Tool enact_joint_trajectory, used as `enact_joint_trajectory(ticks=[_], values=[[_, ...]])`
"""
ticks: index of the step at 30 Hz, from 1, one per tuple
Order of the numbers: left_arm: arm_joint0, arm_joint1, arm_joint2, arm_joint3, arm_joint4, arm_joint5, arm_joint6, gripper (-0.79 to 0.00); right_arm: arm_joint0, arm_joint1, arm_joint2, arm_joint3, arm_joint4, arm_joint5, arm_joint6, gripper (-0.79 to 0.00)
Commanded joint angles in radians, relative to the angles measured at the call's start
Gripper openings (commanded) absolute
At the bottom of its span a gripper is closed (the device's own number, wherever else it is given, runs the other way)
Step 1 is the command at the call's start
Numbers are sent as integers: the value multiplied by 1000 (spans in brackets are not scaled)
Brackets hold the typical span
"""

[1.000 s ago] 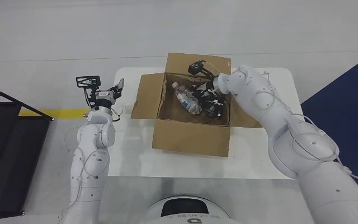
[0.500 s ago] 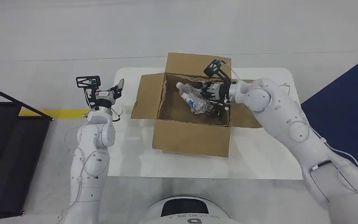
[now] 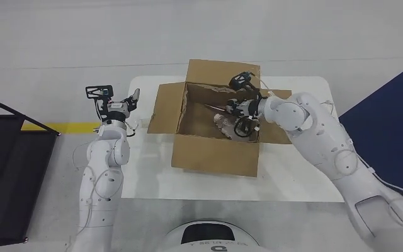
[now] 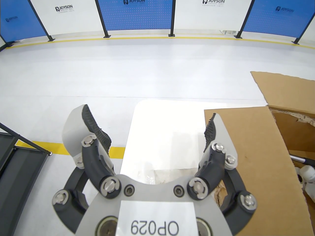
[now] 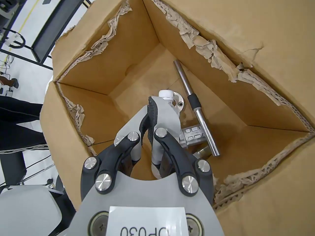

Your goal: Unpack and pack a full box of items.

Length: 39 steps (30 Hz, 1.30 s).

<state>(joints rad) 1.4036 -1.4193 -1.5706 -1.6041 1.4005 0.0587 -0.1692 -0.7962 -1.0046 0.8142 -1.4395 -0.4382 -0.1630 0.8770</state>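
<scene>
My right arm (image 3: pixel 296 116) has swung across the box (image 3: pixel 214 157) — jaws pressed together, the bottle (image 5: pixel 165 94) just beyond their tips, still inside beside a metal rod (image 5: pixel 204 128). Nothing lifted yet; left jaws hang spread.

Matt corrugated cardboard box (image 5: pixel 246 25), rough ragged paper edges; smooth glossy metal rod (image 5: pixel 205 128) inside.

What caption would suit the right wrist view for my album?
Shut right gripper hangs over an open box holding a metal rod.
</scene>
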Motion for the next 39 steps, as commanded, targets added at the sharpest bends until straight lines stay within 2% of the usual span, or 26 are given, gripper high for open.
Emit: enact_joint_trajectory(ticks=[1, 2, 3, 4, 5, 8, 11, 19, 30, 39], values=[[0, 0, 0, 0, 0, 0, 0, 0, 43, -16, -29, 37, 7, 51, 42, -785], [0, 0, 0, 0, 0, 0, 0, 0, 67, -28, -54, 57, -3, 97, 78, -588], [0, 0, 0, 0, 0, 0, 0, 0, 81, -34, -68, 65, -8, 120, 107, -440], [0, 0, 0, 0, 0, 0, 0, 0, 110, -47, -100, 79, -32, 158, 152, -132], [0, 0, 0, 0, 0, 0, 0, 0, 126, -57, -126, 88, -49, 175, 177, -15], [0, 0, 0, 0, 0, 0, 0, 0, 165, -85, -190, 123, -65, 167, 255, 0], [0, 0, 0, 0, 0, 0, 0, 0, 198, -112, -233, 168, -35, 102, 308, 0], [0, 0, 0, 0, 0, 0, 0, 0, 242, -165, -287, 267, 53, -39, 341, 0], [0, 0, 0, 0, 0, 0, 0, 0, 303, -266, -408, 422, 49, -97, 378, 0], [0, 0, 0, 0, 0, 0, 0, 0, 343, -360, -487, 590, 23, -198, 361, -9]])
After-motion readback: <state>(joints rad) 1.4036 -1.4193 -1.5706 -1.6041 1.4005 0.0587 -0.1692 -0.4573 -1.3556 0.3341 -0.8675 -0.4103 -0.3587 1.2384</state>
